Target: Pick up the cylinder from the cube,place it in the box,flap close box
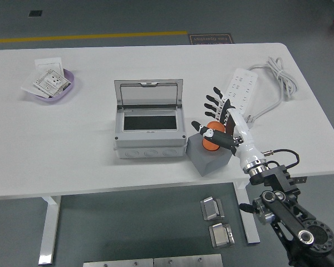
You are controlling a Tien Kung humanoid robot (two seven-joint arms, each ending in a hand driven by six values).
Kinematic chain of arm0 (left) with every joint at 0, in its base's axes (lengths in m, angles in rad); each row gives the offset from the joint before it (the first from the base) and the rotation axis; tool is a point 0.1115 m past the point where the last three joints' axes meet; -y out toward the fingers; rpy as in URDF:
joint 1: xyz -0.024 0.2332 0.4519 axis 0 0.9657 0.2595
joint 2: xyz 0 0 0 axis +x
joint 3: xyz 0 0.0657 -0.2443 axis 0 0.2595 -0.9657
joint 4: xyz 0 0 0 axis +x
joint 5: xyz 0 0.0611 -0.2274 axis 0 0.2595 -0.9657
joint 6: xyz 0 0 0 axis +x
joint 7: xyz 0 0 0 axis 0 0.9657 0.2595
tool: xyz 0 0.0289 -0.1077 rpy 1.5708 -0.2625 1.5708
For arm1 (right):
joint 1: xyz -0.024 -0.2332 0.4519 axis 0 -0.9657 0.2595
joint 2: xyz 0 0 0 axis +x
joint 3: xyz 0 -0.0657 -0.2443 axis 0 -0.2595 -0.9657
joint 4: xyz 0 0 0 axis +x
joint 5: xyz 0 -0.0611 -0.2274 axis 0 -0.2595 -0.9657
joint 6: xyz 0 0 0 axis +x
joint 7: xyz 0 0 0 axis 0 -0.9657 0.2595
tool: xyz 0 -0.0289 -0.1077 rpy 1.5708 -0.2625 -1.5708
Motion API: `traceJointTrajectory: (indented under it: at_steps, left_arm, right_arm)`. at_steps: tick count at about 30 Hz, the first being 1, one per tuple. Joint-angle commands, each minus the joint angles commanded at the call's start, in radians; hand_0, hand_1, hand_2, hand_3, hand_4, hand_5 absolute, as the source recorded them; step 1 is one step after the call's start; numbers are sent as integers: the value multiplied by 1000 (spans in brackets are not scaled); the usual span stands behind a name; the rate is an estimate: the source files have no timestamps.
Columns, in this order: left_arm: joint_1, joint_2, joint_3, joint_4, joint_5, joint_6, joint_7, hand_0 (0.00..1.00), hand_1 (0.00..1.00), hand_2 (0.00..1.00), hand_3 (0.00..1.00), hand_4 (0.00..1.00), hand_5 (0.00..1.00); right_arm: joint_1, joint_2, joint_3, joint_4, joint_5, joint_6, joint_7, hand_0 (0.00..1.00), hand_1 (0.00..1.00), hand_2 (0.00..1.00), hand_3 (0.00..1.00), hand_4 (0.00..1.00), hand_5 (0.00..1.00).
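An orange cylinder (212, 139) lies on top of a grey cube (209, 157) near the table's front edge, just right of the box. My right hand (214, 118) is at the cylinder: the thumb crosses its front and the black fingers stand spread above and behind it, not closed round it. The grey box (150, 138) sits mid-table with its clear-windowed lid (149, 92) raised upright at the back, and its inside looks dark and empty. My left arm is out of view.
A white power strip (240, 89) with its cable (279, 78) lies to the right, behind my hand. A purple bowl (53, 84) holding white packets sits at the far left. The table's front edge (156, 188) runs just below the cube.
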Motion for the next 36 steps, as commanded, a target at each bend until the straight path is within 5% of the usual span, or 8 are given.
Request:
traceJointTrajectory:
  at_steps: [28, 29, 34, 35, 36]
  left_arm:
    - [-9, -1, 20, 0, -15, -6, -3, 729, 734, 703, 801, 787, 422]
    - [-9, -1, 20, 0, -15, -6, -3, 728, 737, 706, 802, 787, 422]
    - [-11, -2, 23, 0, -18, -7, -3, 728, 737, 706, 802, 787, 422]
    - [-12, -2, 25, 0, -19, -7, -4, 728, 736, 705, 802, 788, 422]
    - [-12, -2, 27, 0, -21, -8, -4, 728, 736, 705, 802, 788, 422]
  right_arm:
    - [3, -3, -13, -79, 12, -5, 9, 813, 821, 859, 998, 925, 244]
    - [4, -3, -15, -81, 13, -7, 10, 812, 803, 812, 921, 891, 191]
    - [13, 0, -26, -90, 19, -12, 13, 812, 803, 812, 921, 891, 191]
    - [15, 1, -29, -92, 20, -13, 14, 798, 773, 758, 839, 810, 68]
    - [17, 1, -31, -93, 20, -14, 14, 798, 773, 758, 839, 810, 68]
